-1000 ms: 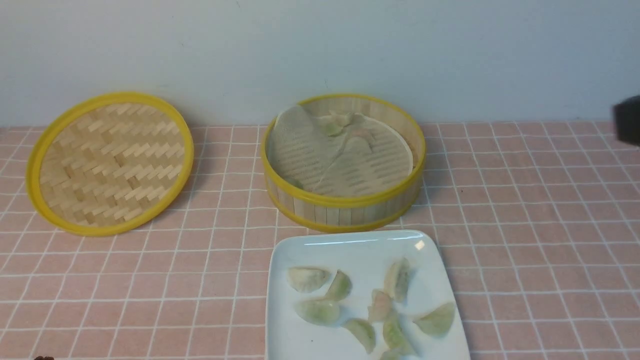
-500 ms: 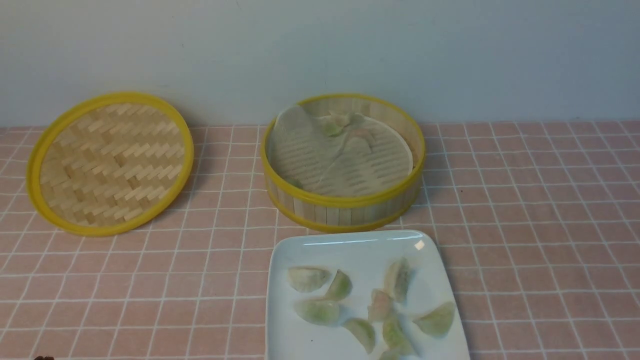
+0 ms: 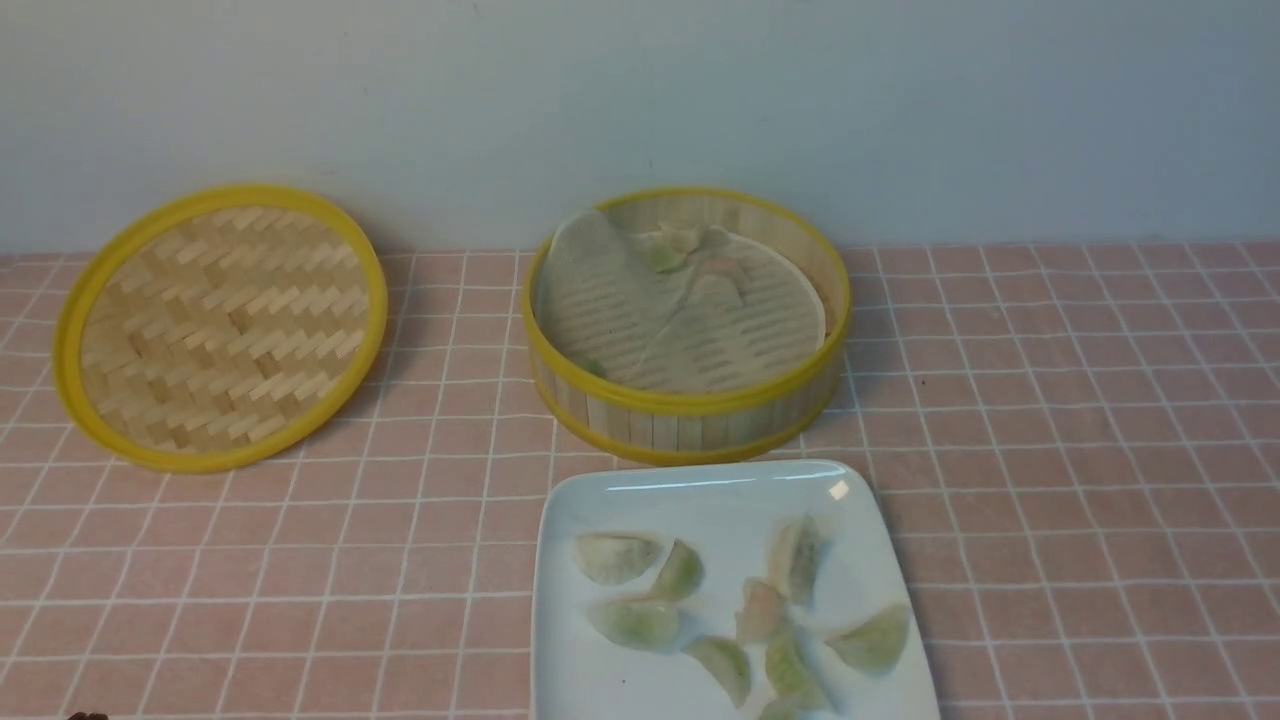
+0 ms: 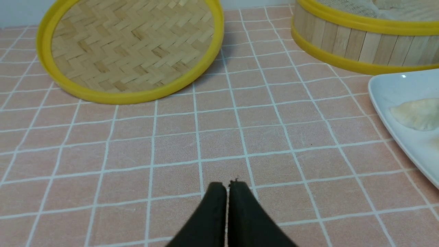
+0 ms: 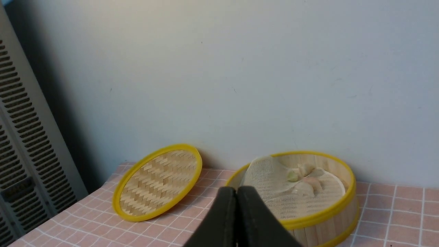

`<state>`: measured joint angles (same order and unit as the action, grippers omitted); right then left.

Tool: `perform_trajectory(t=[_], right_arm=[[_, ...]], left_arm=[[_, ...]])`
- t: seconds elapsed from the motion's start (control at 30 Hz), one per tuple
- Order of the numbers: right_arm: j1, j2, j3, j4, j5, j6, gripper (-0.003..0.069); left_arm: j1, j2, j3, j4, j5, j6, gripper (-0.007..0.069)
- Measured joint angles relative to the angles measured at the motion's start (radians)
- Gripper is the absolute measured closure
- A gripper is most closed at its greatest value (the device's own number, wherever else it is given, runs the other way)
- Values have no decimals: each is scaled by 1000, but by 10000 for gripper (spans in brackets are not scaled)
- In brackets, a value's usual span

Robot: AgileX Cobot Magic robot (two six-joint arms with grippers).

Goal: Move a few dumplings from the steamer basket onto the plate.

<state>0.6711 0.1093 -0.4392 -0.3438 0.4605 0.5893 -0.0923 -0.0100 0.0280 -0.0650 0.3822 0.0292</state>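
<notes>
Plate (image 3: 700, 490) at 6 o'clock of steamer basket (image 3: 690, 415), just beside it. About eight dumplings (image 3: 635, 620) lie flat on the plate, long axes mixed, no common heading. A few more at the basket's 12 o'clock. Lid (image 3: 220, 325) at 9 o'clock, tilted. Left gripper (image 4: 226, 187) clenched, empty; right gripper (image 5: 236, 192) likewise.
</notes>
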Motion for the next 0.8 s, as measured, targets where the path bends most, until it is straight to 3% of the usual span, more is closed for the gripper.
perform_trajectory(t=[0.17,0.43,0.6,0.7,0.8], right_arm=[[0,0,0,18,-14,-43,673],[0,0,0,391,-26,-497,673],[-4,0,0,457,-31,-612,673],[-97,-16,18,458,-34,-628,673],[-285,-21,77,455,-35,-631,673]], left_arm=[[0,0,0,0,0,0,631],[0,0,0,0,0,0,631],[0,0,0,0,0,0,631],[0,0,0,0,0,0,631],[0,0,0,0,0,0,631]])
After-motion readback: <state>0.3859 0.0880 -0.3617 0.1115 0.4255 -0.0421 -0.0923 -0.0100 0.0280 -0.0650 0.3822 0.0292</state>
